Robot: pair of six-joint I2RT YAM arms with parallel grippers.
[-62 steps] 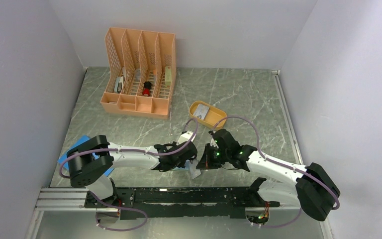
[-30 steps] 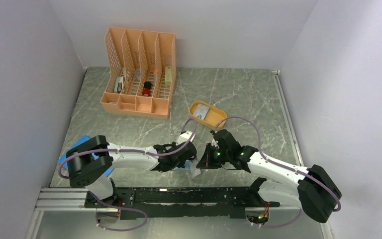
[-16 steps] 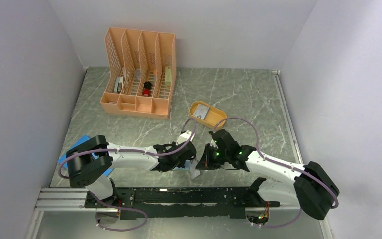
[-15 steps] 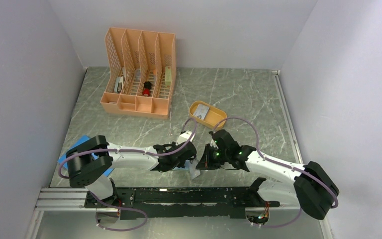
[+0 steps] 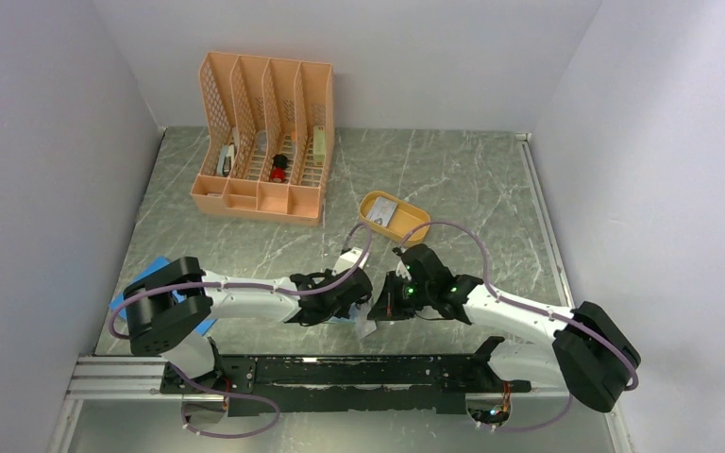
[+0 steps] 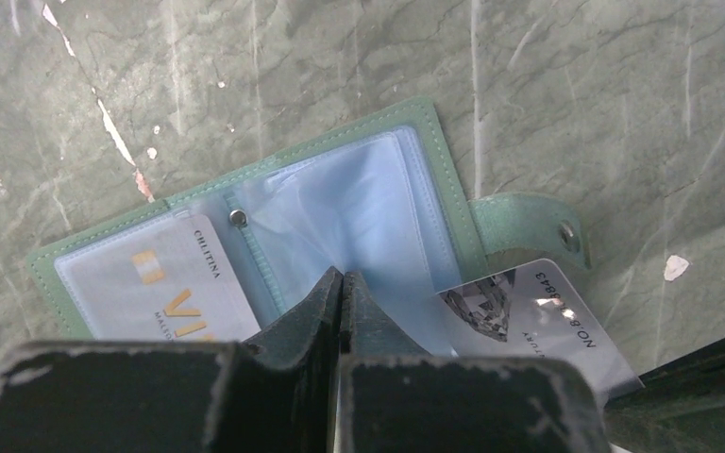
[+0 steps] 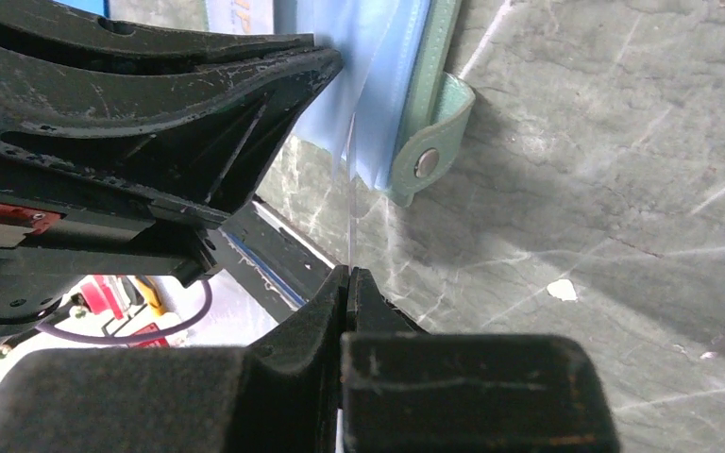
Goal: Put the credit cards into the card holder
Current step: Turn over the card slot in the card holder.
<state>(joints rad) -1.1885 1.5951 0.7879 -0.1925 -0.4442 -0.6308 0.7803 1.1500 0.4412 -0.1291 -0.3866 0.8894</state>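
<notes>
Card holder (image 6: 378,189) lying open, left tool (image 6: 342,279) pinching its pocket, right tool (image 7: 349,273) gripping credit card (image 6: 529,311) lengthwise toward it

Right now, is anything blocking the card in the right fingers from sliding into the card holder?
Nothing visible blocks it. The card, pinched in the right fingers, meets the card holder at its open edge, just below the snap strap. The left fingers pinch a clear sleeve, out of the card's path.
</notes>
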